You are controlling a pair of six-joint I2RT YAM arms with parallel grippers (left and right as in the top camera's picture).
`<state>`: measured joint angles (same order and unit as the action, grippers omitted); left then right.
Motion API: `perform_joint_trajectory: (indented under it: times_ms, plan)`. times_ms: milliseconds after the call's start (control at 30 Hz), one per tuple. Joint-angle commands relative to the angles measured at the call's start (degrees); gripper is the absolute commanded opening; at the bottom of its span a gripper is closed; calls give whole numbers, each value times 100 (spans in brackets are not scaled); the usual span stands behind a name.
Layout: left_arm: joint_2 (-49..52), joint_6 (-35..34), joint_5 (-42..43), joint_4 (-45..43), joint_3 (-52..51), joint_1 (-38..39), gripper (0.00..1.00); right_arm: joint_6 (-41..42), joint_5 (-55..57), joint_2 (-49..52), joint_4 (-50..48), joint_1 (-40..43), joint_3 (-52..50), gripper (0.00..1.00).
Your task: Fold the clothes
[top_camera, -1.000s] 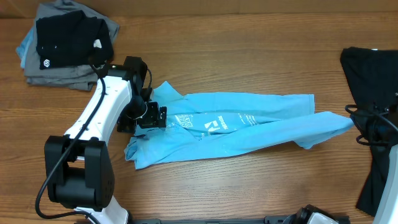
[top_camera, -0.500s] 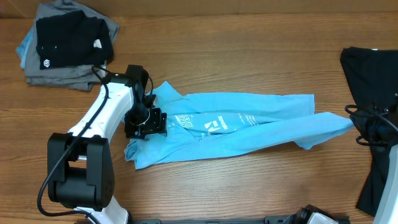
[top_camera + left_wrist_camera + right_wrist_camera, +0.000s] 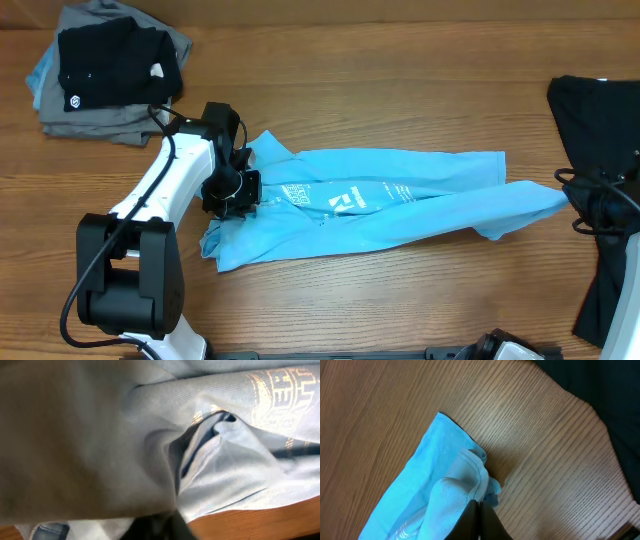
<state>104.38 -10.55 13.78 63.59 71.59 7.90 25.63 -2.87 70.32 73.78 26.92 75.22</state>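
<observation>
The light blue T-shirt (image 3: 400, 205) lies stretched left to right across the middle of the table (image 3: 420, 100). Our left gripper (image 3: 240, 190) is pinched on bunched cloth at its left end, our right gripper (image 3: 479, 519) clamped on its right tip. We judge both ends are held so the shirt can be drawn flat before folding.

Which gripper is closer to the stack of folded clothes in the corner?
Left. The left gripper sits on the blue shirt just beside the stack; the right gripper is at the shirt's far end.
</observation>
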Motion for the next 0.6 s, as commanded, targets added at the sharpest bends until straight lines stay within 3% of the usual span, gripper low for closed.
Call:
perform_joint_trajectory:
  times_ms: [0, 233, 567]
  plan:
    - [59, 2, 68, 66, -7, 39, 4, -37, -24, -79, -11, 15, 168, 4]
    - [-256, 2, -87, 667, 754, 42, 4, -11, -306, -133, -11, 15, 168, 4]
    - [-1897, 7, -376, 1716, 1847, 168, 4, -17, -518, -852, -2, 15, 514, 4]
